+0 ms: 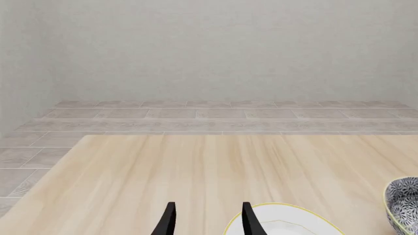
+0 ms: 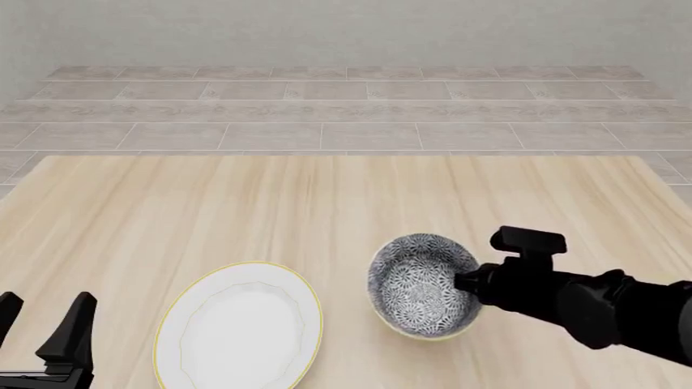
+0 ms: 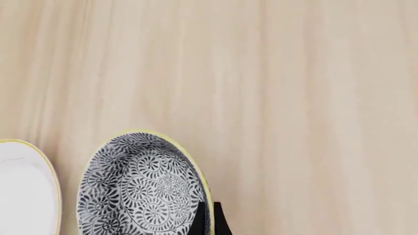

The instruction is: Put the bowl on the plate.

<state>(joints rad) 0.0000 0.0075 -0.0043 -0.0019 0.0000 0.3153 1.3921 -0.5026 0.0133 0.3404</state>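
Bowl (image 2: pixel 424 285), floral blue-grey with pale rim, gripped at its wall by right claw (image 3: pixel 207 218).

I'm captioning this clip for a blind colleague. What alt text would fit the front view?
A black right gripper grips the right rim of a patterned bowl on a pale wooden table. A white plate with a gold rim sits just left of the bowl, apart from it. The left gripper waits open at the lower left corner.
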